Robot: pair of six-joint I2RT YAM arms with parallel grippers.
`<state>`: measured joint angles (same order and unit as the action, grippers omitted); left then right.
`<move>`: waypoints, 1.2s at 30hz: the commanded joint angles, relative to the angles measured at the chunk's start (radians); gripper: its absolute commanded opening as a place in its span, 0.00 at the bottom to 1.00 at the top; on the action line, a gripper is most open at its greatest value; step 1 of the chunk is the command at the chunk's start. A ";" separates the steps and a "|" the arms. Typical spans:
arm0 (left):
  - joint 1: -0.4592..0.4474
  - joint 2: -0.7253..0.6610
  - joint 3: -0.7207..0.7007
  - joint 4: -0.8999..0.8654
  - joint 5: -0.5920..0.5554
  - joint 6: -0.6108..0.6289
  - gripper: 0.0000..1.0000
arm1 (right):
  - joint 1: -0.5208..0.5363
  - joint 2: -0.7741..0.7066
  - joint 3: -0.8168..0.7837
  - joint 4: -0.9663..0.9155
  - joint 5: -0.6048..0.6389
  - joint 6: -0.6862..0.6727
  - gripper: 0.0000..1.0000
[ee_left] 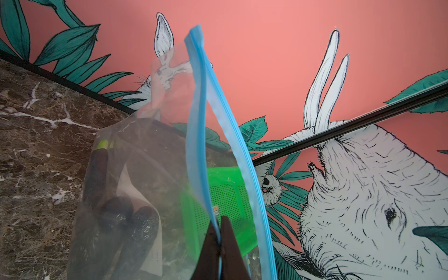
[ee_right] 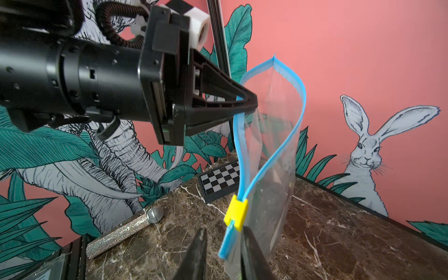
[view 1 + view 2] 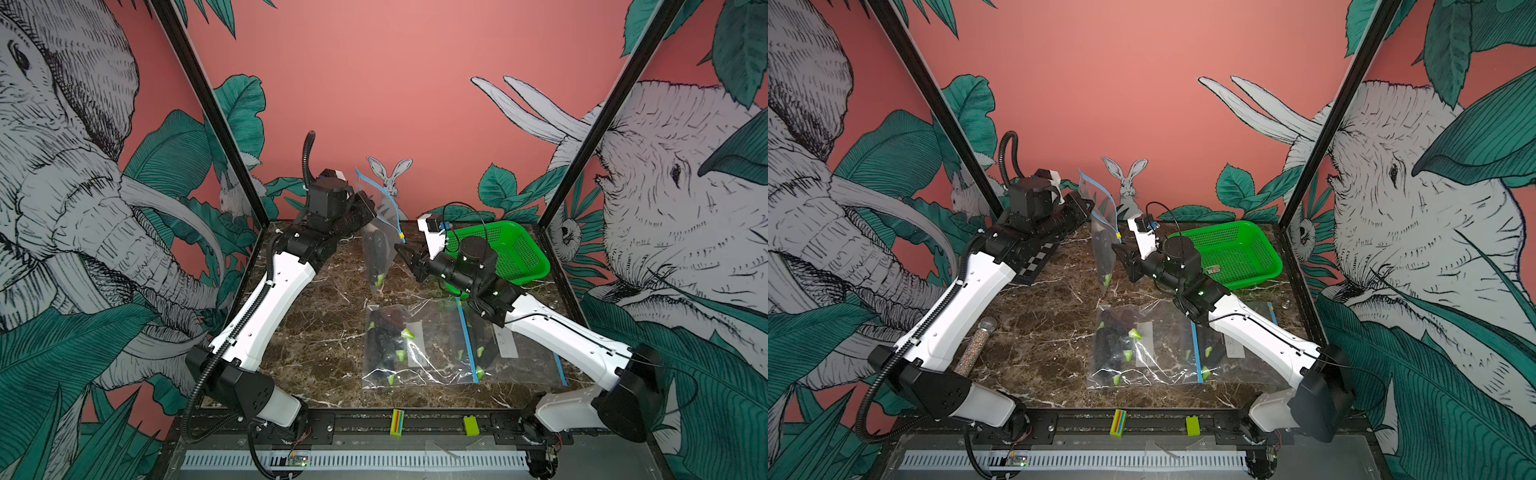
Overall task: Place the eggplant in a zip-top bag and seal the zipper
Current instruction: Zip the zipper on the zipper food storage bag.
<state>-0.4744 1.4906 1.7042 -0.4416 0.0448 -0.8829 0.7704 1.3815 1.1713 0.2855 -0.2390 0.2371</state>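
Observation:
A clear zip-top bag (image 3: pixel 384 226) (image 3: pixel 1100 208) hangs upright over the back of the table. Through its plastic a dark eggplant (image 3: pixel 376 257) (image 3: pixel 1104 257) (image 1: pixel 97 174) with a green tip shows. My left gripper (image 3: pixel 372 212) (image 3: pixel 1090 205) (image 1: pixel 219 221) is shut on one side of the blue zipper strip (image 1: pixel 196 121) and holds the bag up. The bag's mouth gapes above the yellow slider (image 2: pixel 236 213) (image 3: pixel 401 235). My right gripper (image 3: pixel 405 259) (image 3: pixel 1121 259) (image 2: pixel 224 232) is open. The strip's loose end, just below the slider, lies between its fingers.
A green basket (image 3: pixel 511 249) (image 3: pixel 1233 253) stands at the back right. Two more bags holding eggplants (image 3: pixel 399 345) (image 3: pixel 498 345) lie flat at the front of the marble table (image 3: pixel 324 332). A glittery microphone (image 3: pixel 976 345) (image 2: pixel 126 232) and a checkerboard (image 3: pixel 1038 259) lie at the left.

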 commanded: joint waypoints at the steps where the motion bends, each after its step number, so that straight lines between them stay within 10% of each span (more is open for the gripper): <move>1: 0.005 -0.013 0.011 0.035 0.008 -0.005 0.00 | 0.004 -0.015 -0.010 0.068 0.021 0.006 0.20; 36: 0.006 -0.016 0.007 0.052 0.014 -0.019 0.00 | 0.006 -0.007 -0.067 0.144 0.048 0.057 0.22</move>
<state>-0.4744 1.4906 1.7042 -0.4309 0.0551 -0.8921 0.7704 1.3819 1.1095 0.3637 -0.2043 0.2852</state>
